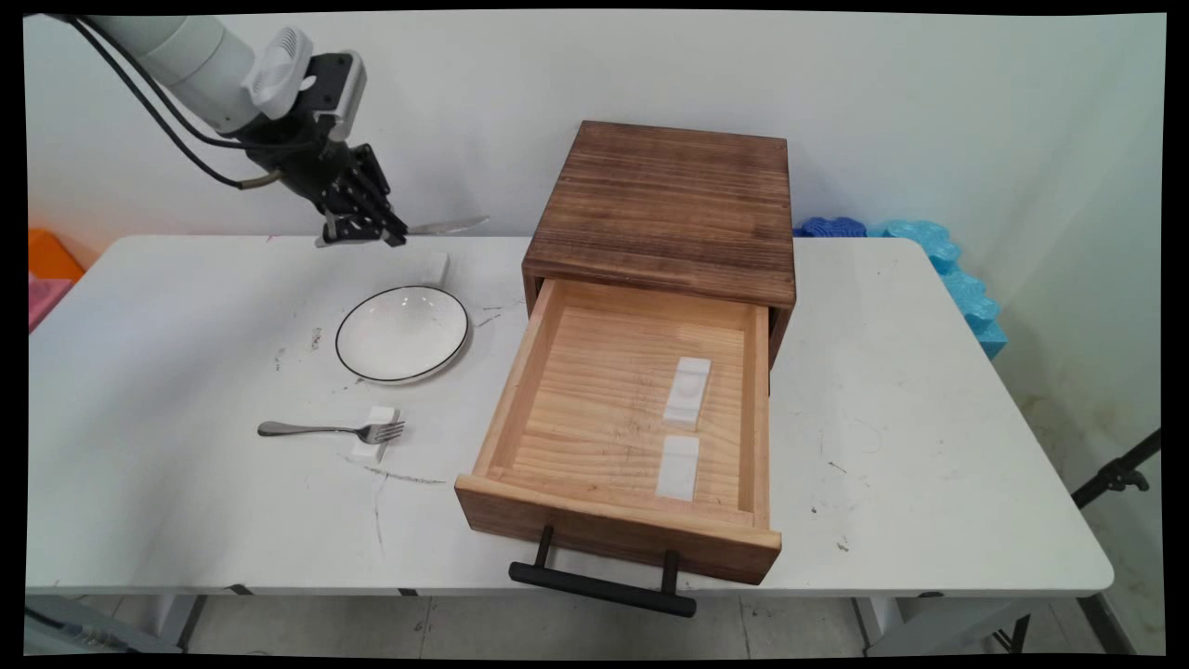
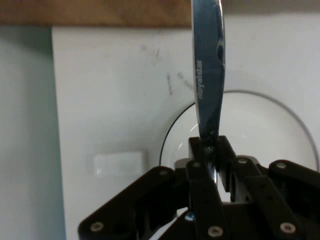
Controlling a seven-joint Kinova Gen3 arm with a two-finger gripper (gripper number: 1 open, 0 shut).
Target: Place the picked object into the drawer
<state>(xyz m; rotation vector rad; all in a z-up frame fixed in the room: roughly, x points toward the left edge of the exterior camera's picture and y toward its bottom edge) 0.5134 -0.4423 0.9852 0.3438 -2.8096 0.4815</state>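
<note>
My gripper (image 1: 358,232) hangs above the table's far left, shut on a steel knife (image 1: 446,225) whose blade sticks out level to the right. In the hand view the knife (image 2: 209,70) runs straight up from the closed fingers (image 2: 202,150). Below the gripper sits a white plate (image 1: 402,333) with a dark rim, and a small white block (image 1: 435,268) lies just behind it. The plate (image 2: 260,120) and the block (image 2: 119,163) both show under the hand.
A fork (image 1: 330,430) rests with its tines on a white block (image 1: 374,435) near the front left. A wooden drawer box (image 1: 664,209) stands mid-table, its drawer (image 1: 557,372) pulled open with two white blocks (image 1: 687,392) inside. Blue foam (image 1: 947,269) lies at the far right.
</note>
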